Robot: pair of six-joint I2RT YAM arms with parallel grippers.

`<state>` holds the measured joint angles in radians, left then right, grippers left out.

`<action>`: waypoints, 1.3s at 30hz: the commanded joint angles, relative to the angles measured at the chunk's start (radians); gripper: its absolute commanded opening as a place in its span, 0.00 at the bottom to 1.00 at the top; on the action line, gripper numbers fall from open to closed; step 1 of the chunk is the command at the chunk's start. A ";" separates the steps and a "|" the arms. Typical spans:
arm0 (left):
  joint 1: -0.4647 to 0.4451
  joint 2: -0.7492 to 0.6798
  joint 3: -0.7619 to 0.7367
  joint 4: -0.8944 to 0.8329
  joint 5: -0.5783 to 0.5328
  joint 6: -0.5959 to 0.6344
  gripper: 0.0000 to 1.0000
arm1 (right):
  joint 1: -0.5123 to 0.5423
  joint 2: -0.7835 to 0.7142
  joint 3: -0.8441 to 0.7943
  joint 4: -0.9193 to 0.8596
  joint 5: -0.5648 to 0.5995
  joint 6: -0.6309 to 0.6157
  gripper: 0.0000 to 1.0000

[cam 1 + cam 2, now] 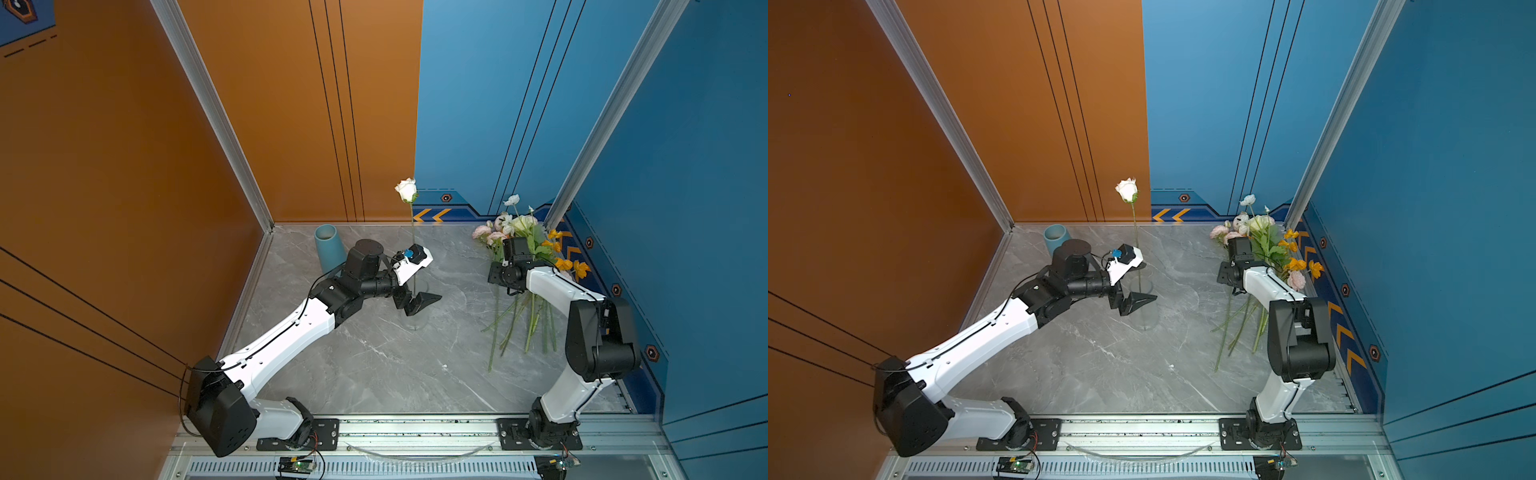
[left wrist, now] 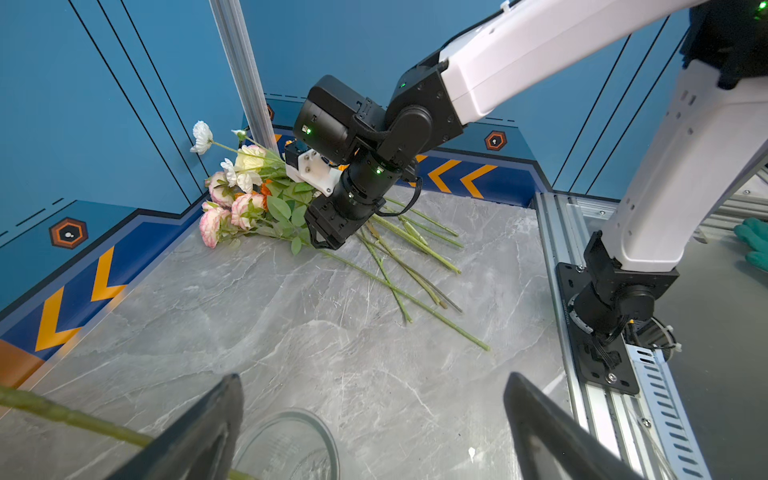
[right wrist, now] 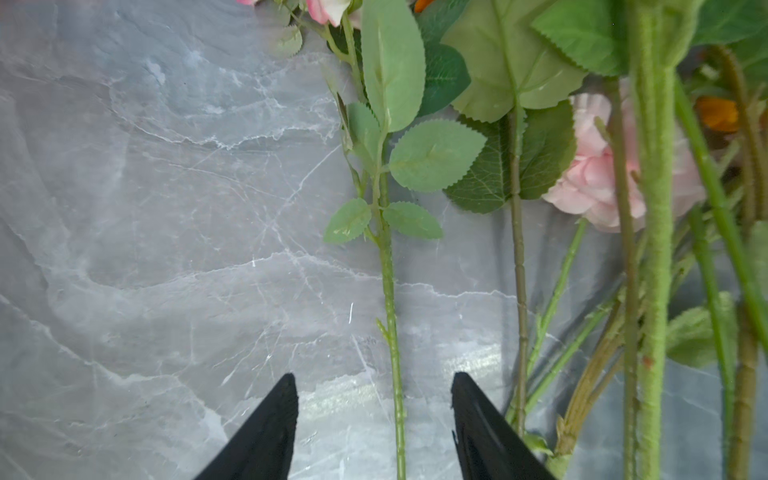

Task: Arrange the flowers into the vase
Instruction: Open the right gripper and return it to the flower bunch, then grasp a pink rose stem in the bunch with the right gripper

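Our left gripper (image 1: 417, 302) hangs wide apart by the glass vase (image 2: 291, 440), clear of the rose (image 1: 406, 190) standing in it. Our right gripper (image 3: 374, 378), jaws apart, straddles one stem (image 3: 388, 291) of the flowers (image 1: 519, 232) heaped far right, ready to clamp.

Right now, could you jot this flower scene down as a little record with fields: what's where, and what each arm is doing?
Surface: grey marble-look tabletop
Vase: clear glass cylinder vase, upright mid-table
In vase: cream rose on long green stem
Waiting: pile of pink, white and orange flowers lying at right
Left end effector: open, beside the vase, holding nothing
Right end effector: open, jaws either side of one leafy green stem
Also: blue tapered cup, back left
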<state>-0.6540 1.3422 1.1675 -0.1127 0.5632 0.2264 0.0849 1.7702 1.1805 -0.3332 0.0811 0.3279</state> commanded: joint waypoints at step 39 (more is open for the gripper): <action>-0.007 0.015 0.025 -0.041 -0.036 0.031 0.98 | -0.019 0.262 0.226 -0.179 -0.077 -0.075 0.00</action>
<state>-0.6552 1.3548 1.1690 -0.1326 0.5480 0.2466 0.0528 2.0239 1.3891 -0.4725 0.0170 0.2684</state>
